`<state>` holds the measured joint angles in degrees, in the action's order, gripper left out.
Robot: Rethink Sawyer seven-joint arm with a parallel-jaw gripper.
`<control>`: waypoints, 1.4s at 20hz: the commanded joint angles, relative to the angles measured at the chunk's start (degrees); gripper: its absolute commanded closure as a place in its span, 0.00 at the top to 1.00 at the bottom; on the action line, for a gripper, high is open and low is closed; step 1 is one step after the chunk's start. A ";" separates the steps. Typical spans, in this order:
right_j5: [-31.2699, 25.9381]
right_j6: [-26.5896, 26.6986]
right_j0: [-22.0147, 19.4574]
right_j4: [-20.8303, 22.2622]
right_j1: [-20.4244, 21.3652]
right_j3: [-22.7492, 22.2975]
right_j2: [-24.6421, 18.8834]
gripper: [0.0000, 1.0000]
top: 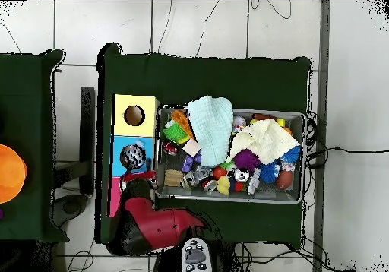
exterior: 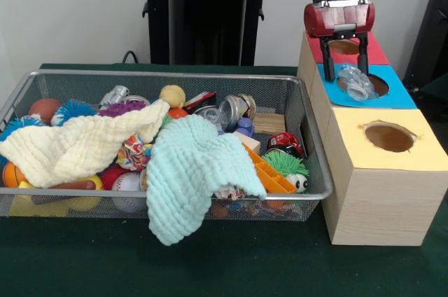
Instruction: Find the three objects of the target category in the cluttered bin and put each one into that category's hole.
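Gripper [exterior: 345, 66] hangs above the wooden sorting box [exterior: 378, 206], its two black fingers spread apart; a crumpled clear plastic bottle [exterior: 355, 83] sits just below and beside the fingertips, lying in the mouth of the blue section's hole [exterior: 371, 85]. Whether a finger touches the bottle cannot be told. The overhead view places the bottle [top: 133, 156] over the blue section, with the red arm [top: 156, 225] reaching in beside it. The box carries three coloured tops: red [exterior: 346, 48] behind the gripper, blue in the middle, yellow with its open hole [exterior: 389, 137] nearest the camera. Immediately beside the box stands a wire mesh bin [exterior: 318, 171], heavily cluttered. A cream cloth [exterior: 77, 146] and a mint-green cloth [exterior: 192, 171] cover much of the contents, the green one draped over the front rim. Visible around them: a crushed metal can [exterior: 233, 109], an orange plastic tray [exterior: 269, 174], a green spiky toy [exterior: 287, 165], a blue spiky ball [exterior: 72, 110], a baseball [exterior: 126, 183] and a yellow ball [exterior: 172, 94]. Bin and box rest on a dark green table cover [exterior: 231, 262]. The floor is pale tile [top: 197, 26], with cables trailing along it.
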<state>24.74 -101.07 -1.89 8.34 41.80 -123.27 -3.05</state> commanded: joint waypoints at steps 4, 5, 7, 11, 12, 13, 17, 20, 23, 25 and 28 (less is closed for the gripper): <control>-19.61 -12.32 0.33 -7.00 4.45 -5.48 -6.24 1.00; -21.01 -11.87 -0.06 -7.17 5.19 -5.37 -6.38 1.00; -22.28 -11.48 -0.61 -7.22 5.46 -5.31 -6.76 1.00; -23.70 -10.95 -1.59 -6.87 5.27 -5.02 -7.41 1.00; -23.23 -10.97 -1.72 -6.53 4.84 -5.09 -7.47 1.00; -23.06 -11.00 -1.81 -6.31 4.72 -5.23 -7.53 1.00; -22.50 -11.26 -1.77 -5.98 5.21 -5.65 -7.36 1.00; -22.05 -11.76 -1.47 -6.76 7.97 -4.57 -6.94 1.00; -24.15 -10.46 -0.28 -7.54 11.14 -2.04 -5.46 1.00; -25.32 -9.32 0.24 -7.50 12.44 -0.57 -4.83 1.00; -27.74 -8.21 -0.03 -7.52 13.94 0.07 -5.08 1.00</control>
<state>5.73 -101.07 -1.65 3.66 51.76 -126.79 -5.52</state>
